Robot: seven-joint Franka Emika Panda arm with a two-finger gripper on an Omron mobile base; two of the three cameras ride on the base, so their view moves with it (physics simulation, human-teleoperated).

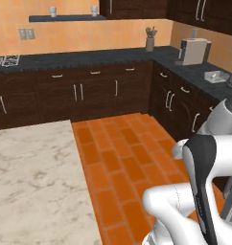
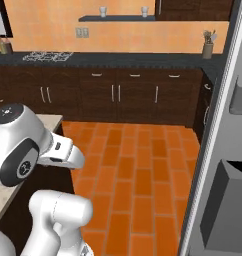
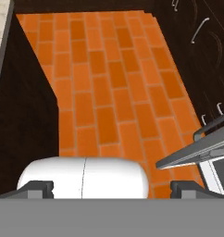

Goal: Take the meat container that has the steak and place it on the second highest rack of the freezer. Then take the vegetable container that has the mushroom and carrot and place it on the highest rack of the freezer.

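Gripper [image 3: 112,189] wide open, holding nothing, above the orange brick floor [image 3: 109,92], freezer [image 2: 218,150] door open beside the floor, grey tray [image 1: 216,76] on the dark counter [image 1: 194,72] past the floor, marble island [image 1: 31,177] beside the floor

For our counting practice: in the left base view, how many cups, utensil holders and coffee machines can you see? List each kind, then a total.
Cups: 2
Utensil holders: 1
Coffee machines: 1
Total: 4

Matt orange tile floor [image 1: 122,158], veined marble-look counter [image 1: 36,182], dark wood-look cabinets [image 1: 89,91].
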